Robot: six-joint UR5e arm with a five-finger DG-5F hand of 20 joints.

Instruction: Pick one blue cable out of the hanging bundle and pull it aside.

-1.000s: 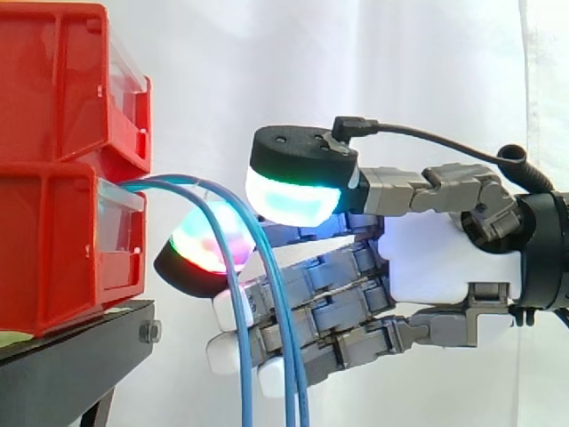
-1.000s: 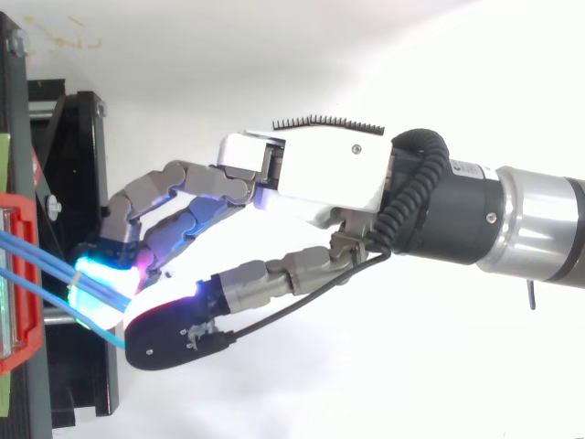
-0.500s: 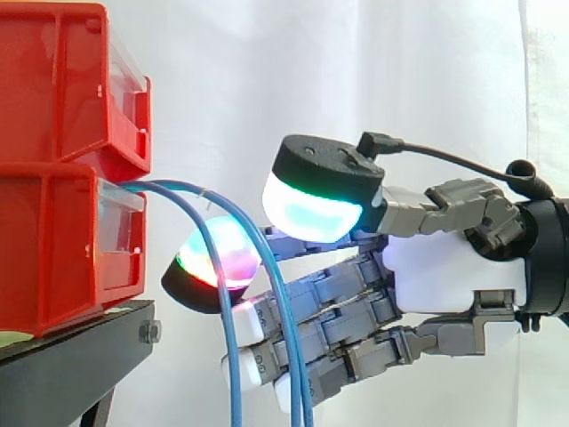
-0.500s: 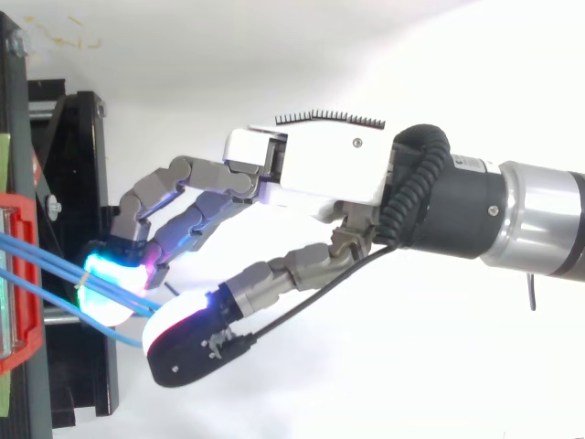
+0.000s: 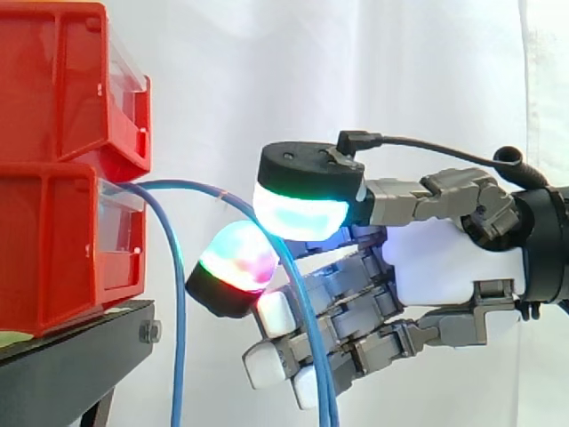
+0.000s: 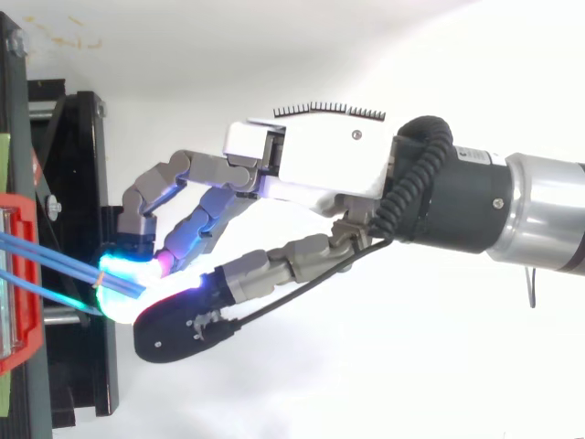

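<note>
Blue cables come out of the lower red bin [image 5: 53, 240]. One blue cable [image 5: 178, 338] hangs straight down close to the stand. Two others [image 5: 209, 189] arch to the right and run between the thumb's glowing cyan-green pad [image 5: 298, 209] and a finger's red-green pad [image 5: 236, 262], then drop in front of the lower fingers. My hand [image 5: 436, 262] reaches in from the right and is shut on these cables. From above, the cables [image 6: 46, 256] lead from the bin to the meeting pads of the hand [image 6: 320, 169].
A second red bin [image 5: 53, 80] is stacked on the lower one, both on a black stand [image 5: 62, 374]. The stand's frame [image 6: 73, 165] lies under the fingertips in the top view. A white curtain hangs behind.
The hand has hardly moved, but a finger has curled closer to the thumb on two cables. One cable now hangs apart, nearer the bin.
</note>
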